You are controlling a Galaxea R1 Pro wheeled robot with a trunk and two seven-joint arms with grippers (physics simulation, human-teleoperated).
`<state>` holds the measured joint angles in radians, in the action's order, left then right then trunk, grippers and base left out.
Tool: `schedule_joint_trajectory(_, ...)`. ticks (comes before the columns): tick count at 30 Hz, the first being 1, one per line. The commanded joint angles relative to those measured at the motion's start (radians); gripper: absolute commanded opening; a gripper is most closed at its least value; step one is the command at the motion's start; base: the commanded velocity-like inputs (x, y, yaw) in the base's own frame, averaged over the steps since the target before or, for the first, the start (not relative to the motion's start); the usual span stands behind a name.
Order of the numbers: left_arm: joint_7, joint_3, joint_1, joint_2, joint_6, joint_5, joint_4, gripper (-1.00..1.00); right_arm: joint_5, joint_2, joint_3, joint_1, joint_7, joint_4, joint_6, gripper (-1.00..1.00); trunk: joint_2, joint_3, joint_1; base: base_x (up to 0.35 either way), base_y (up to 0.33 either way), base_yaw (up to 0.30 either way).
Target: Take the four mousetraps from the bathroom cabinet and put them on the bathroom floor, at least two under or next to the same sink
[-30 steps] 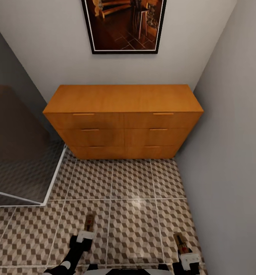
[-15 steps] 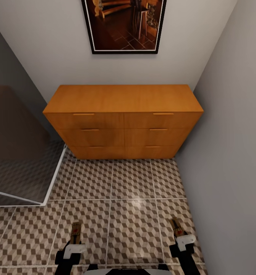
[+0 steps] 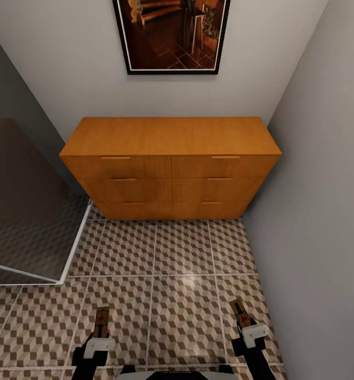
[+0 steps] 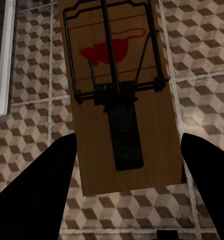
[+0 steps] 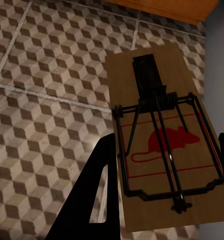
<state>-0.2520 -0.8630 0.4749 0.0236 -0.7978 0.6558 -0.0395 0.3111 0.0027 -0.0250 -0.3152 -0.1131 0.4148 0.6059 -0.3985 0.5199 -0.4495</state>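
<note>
The orange-brown cabinet (image 3: 169,164) stands against the far wall with all its drawer fronts shut. My left gripper (image 3: 99,338) is low at the near left, shut on a mousetrap (image 3: 101,322) that pokes forward over the bathroom floor (image 3: 182,295). In the left wrist view that mousetrap (image 4: 119,95) lies flat between the dark fingers (image 4: 36,200), wire bar and red mouse print facing up. My right gripper (image 3: 245,327) is at the near right, shut on a second mousetrap (image 3: 239,313). That mousetrap (image 5: 162,145) sits beside a dark finger (image 5: 99,190). The sink is out of view.
A glass shower panel with a white frame (image 3: 74,248) closes off the left side. A grey wall (image 3: 314,211) runs close along the right, meeting the cabinet's end. A framed picture (image 3: 171,34) hangs above the cabinet. Open tiled floor lies between me and the cabinet.
The left gripper has drawn back and to the left with its mousetrap. The right gripper has come forward and slightly inward with its own. The camera has not moved.
</note>
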Motion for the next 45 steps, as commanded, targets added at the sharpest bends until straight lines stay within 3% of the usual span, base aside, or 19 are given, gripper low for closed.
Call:
schedule_joint_trajectory(1,-0.009,-0.008,0.001,-0.001,-0.002,-0.002,-0.002,-1.00,0.010,0.000,-0.003,-0.001,-0.003,-0.001,0.003,-1.00,-0.001,0.001,0.000,0.000,0.000,0.000)
schedule_joint_trajectory(45,-0.009,-0.008,0.001,-0.005,0.000,-0.002,-0.002,-1.00,0.009,0.002,-0.003,0.001,-0.003,-0.001,0.003,-1.00,-0.001,-0.067,0.000,0.000,0.000,0.000)
